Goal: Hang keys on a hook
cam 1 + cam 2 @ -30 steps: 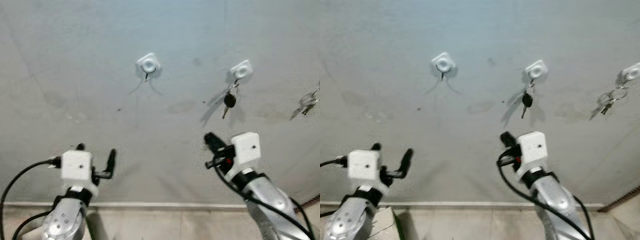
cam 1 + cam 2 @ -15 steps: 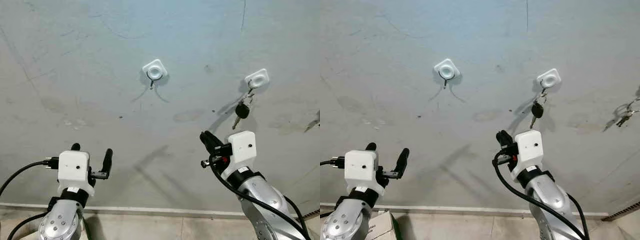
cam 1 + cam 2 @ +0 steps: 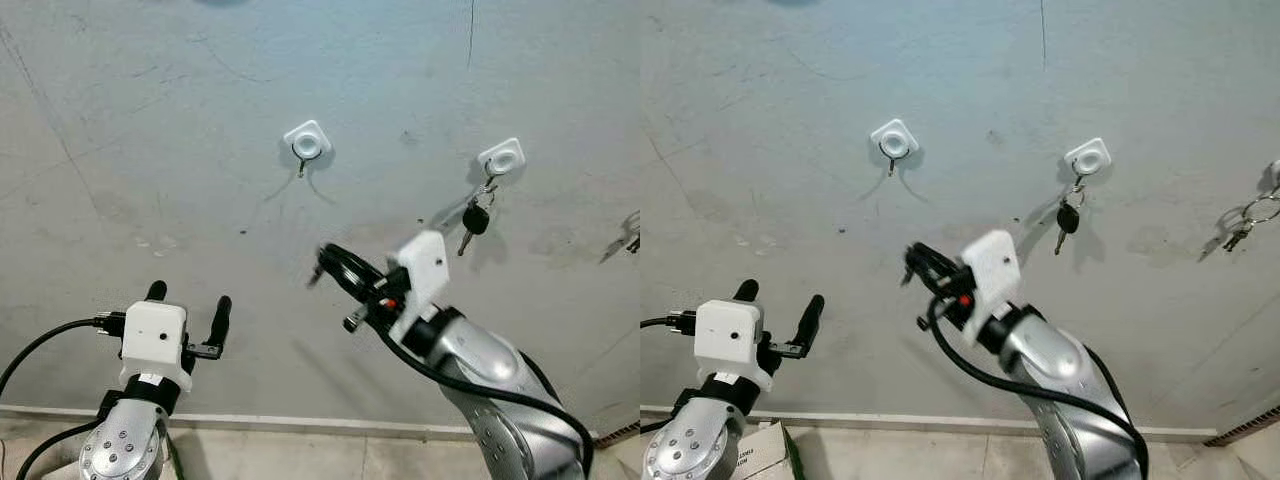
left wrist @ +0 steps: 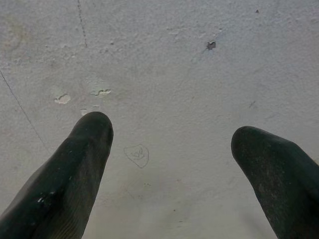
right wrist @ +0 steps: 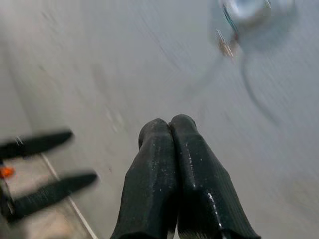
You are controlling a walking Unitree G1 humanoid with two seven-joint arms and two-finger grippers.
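Right pincer pressed closed, empty, below bare hook; left pincer spread wide; keys hanging right of hook

Even, moderately bright light on the grey wall, slightly cooler toward the top edge. Soft shadows fall down and to the left of each hook and of the hanging keys. The right hand is smeared by motion blur in the eye views; the right wrist view is streaked throughout. The left wrist view is sharp on the wall, with soft-edged fingers.
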